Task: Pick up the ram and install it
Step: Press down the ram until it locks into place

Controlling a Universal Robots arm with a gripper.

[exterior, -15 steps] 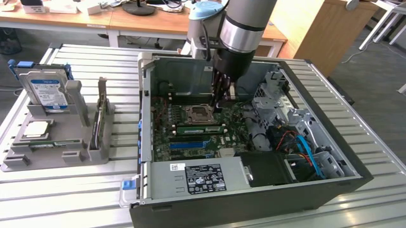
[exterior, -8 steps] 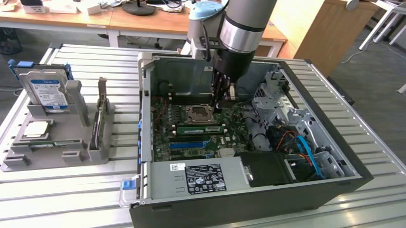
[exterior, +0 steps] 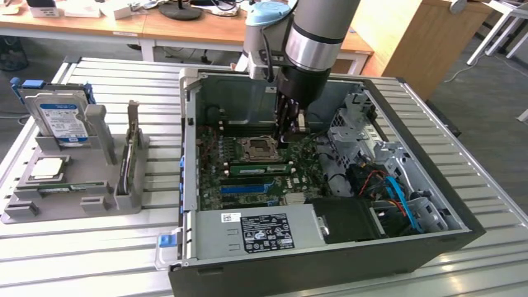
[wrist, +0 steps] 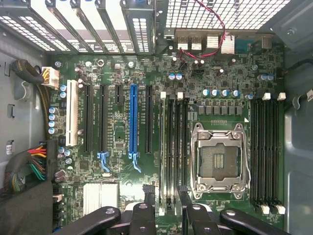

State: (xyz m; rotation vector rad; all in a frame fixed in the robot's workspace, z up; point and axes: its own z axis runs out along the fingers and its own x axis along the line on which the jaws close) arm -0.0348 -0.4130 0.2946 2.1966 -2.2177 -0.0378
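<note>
Gripper [wrist: 169, 211]: my fingers apart, empty. Ram [exterior: 262, 167]: upright just below me; I judge seating needs even, straight pressure.

We see an open computer case [exterior: 330, 272] on a slatted table [exterior: 83, 260], the gripper [exterior: 290, 133] down inside the case by the CPU socket [exterior: 262, 148], a grey holder [exterior: 25, 210] with a hard drive [exterior: 62, 117] beside the case, on the exterior view's left.

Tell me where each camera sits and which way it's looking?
Exterior view: off the arm, high, looking down into the open computer case; the grey arm reaches in.
Wrist view: on the wrist, facing straight at the motherboard; its black jaws edge the picture.
Shared: the CPU socket and the blue slot.
</note>
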